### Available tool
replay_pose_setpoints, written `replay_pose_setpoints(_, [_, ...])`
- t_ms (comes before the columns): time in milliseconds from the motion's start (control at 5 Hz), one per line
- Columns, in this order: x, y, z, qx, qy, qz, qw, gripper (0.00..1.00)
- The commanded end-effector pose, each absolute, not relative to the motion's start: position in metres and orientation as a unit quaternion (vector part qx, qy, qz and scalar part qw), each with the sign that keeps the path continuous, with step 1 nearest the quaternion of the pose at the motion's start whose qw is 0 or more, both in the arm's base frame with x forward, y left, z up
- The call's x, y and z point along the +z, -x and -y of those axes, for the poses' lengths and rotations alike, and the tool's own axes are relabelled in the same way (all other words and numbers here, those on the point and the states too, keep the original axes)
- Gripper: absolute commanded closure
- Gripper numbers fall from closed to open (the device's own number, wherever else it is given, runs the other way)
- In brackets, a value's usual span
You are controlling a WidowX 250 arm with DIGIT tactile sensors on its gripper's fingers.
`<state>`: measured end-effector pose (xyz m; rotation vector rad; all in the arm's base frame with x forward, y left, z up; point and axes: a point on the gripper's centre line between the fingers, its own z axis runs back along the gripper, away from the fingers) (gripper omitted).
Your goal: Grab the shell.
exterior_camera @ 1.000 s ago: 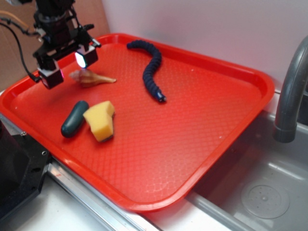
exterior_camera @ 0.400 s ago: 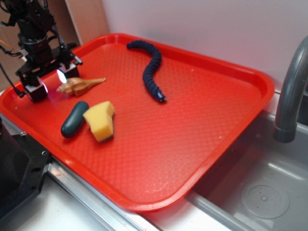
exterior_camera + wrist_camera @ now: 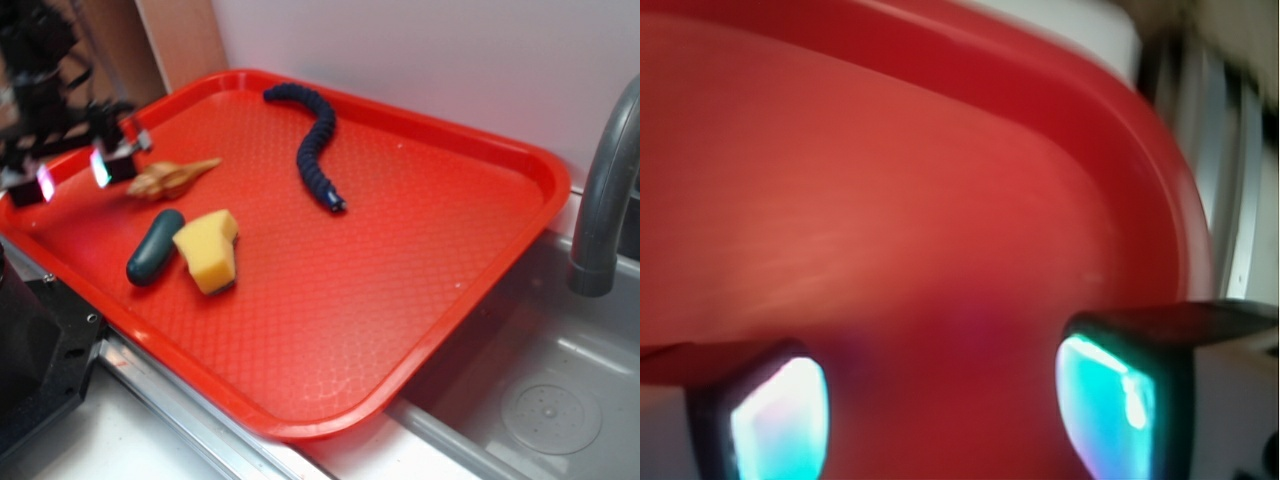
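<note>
Red plastic tray (image 3: 420,260), textured, beside a grey sink (image 3: 540,400) with a curved faucet (image 3: 605,190). Black gripper (image 3: 72,174) at the tray's left edge, blurred, jaws spread wide with nothing between them; wrist view shows only bare tray (image 3: 890,200) between the lit fingertips (image 3: 1105,400). Dark blue segmented snake toy (image 3: 312,145), far side. Yellow sponge (image 3: 208,250). Dark green oblong piece (image 3: 154,247) touching it. Tan shell (image 3: 168,178), just right of the gripper, lying free.

tan shell (image 3: 170,177), red tray (image 3: 420,260)

Ext: high oblique; wrist: close down; share tray (image 3: 520,190).
</note>
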<state>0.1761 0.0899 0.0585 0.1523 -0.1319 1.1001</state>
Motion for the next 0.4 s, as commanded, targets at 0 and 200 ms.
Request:
replay_pose_setpoints(0, [0.0694, -0.1515, -0.0928, 0.521, -0.072, 0.079, 0.847, 0.0])
replay_pose_setpoints(200, [0.074, -0.1494, -0.0869, 0.427, -0.021, 0.117, 0.896, 0.0])
